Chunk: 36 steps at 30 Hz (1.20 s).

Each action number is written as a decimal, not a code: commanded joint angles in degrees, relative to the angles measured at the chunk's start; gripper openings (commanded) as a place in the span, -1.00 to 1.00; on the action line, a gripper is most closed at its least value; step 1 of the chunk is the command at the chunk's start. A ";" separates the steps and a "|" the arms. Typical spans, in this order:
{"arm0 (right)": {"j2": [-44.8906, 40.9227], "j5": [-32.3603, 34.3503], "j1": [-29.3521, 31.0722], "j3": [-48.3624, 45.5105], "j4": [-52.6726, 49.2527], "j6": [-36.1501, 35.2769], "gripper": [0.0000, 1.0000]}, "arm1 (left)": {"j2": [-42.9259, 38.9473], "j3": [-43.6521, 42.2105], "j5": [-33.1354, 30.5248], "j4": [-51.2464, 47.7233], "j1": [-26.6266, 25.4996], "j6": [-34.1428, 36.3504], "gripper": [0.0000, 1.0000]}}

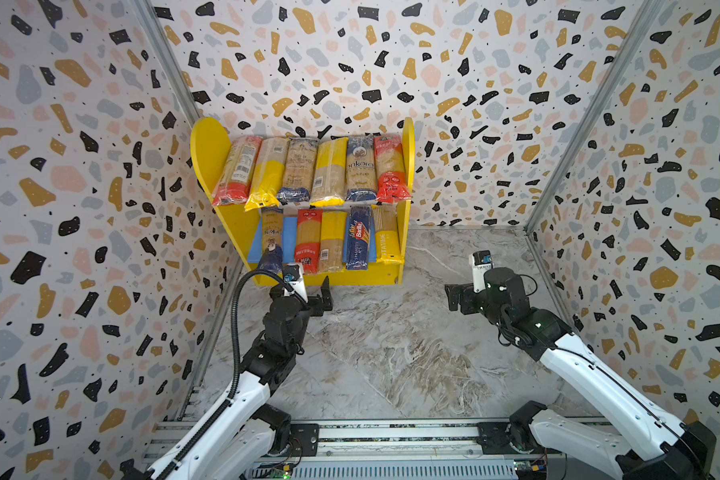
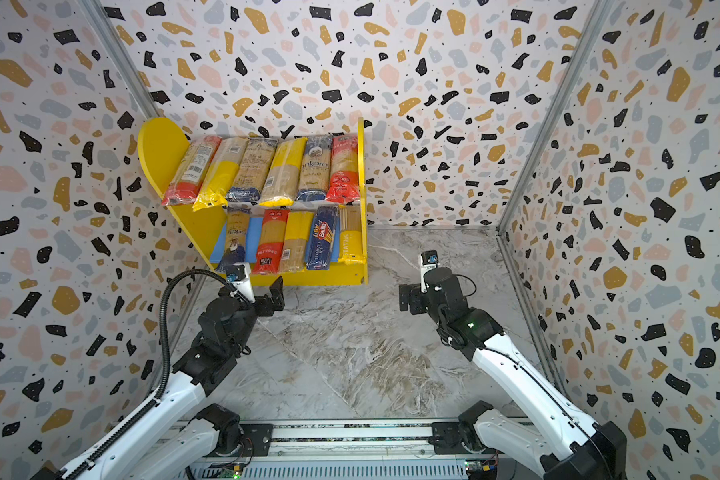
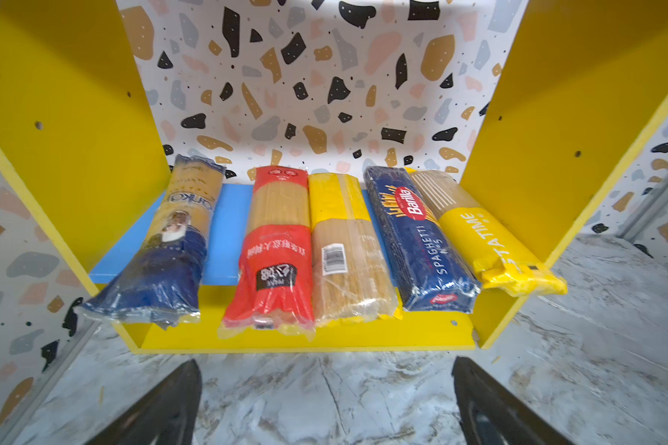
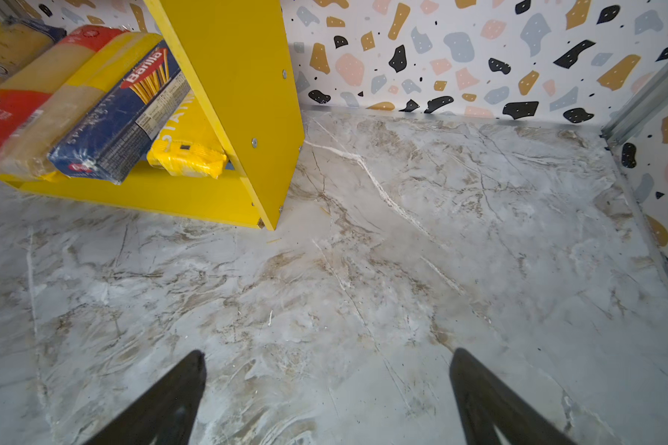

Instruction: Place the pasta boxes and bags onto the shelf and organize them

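The left end effector (image 3: pixel 324 363) hung with its fingers spread wide and nothing between them, just in front of the yellow base front of the shelf (image 3: pixel 74 115), well above the marble-patterned desk (image 1: pixel 391 353). The right end effector (image 4: pixel 326 353) was likewise released and empty, over bare desk well off to the right of the shelf. In both top views the shelf stood against the back wall, left of centre, with every pack in view lying on it.

Six spaghetti packs (image 1: pixel 308 170) lay side by side across the upper board, filling it from one side panel to the other, their near ends hanging over its front edge.

On the blue lower board (image 3: pixel 224 231) lay five more. A dark blue bag (image 3: pixel 170 250) lay at an angle beside the left panel, a strip of bare board between it and a red bag (image 3: pixel 274 250). Next came a clear bag with a yellow top and a barcode (image 3: pixel 344 246), touching the red one. Then came the dark blue Barilla box (image 3: pixel 421 239), pressed against a yellow bag (image 3: pixel 490 246) by the right panel. All five stuck out past the blue board.
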 commanded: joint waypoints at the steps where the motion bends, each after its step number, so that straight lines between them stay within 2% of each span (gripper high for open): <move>1: -4.31 7.43 2.21 -6.28 9.20 -3.22 0.98 | -0.23 -2.72 -7.75 3.16 -4.10 -1.92 0.99; 6: -5.87 12.44 2.65 -13.37 15.15 -5.50 0.98 | 3.13 -6.27 -16.55 4.90 -9.08 -1.58 0.99; 11: -1.61 15.69 2.23 -16.42 19.70 -6.22 0.98 | 3.39 -12.05 -19.02 10.95 -9.16 -3.01 0.99; 16: 3.55 18.67 2.08 -21.13 31.86 -8.97 0.98 | 4.91 -12.92 -23.14 13.88 -9.16 0.43 0.99; 19: 7.39 21.49 1.92 -24.18 40.87 -10.85 0.98 | 5.80 -13.08 -30.93 16.08 -8.92 4.13 0.99; 21: 9.43 21.64 1.34 -26.10 47.24 -11.69 0.98 | 5.70 -14.12 -32.68 19.27 -7.97 6.24 0.99; 23: 11.29 20.12 -0.14 -26.12 49.64 -11.15 0.98 | 5.81 -15.60 -31.88 22.92 -6.36 7.37 0.99; 27: 14.00 19.16 -3.46 -26.60 57.61 -12.61 0.98 | 8.48 -18.85 -31.25 31.38 0.27 8.64 0.99; 31: 16.68 17.31 -7.91 -26.20 62.26 -13.49 0.98 | 9.66 -22.20 -22.85 38.10 8.66 5.17 0.99; 36: 18.74 14.37 -13.78 -26.91 67.69 -16.78 0.98 | 14.48 -23.65 -18.13 44.75 13.88 4.06 0.99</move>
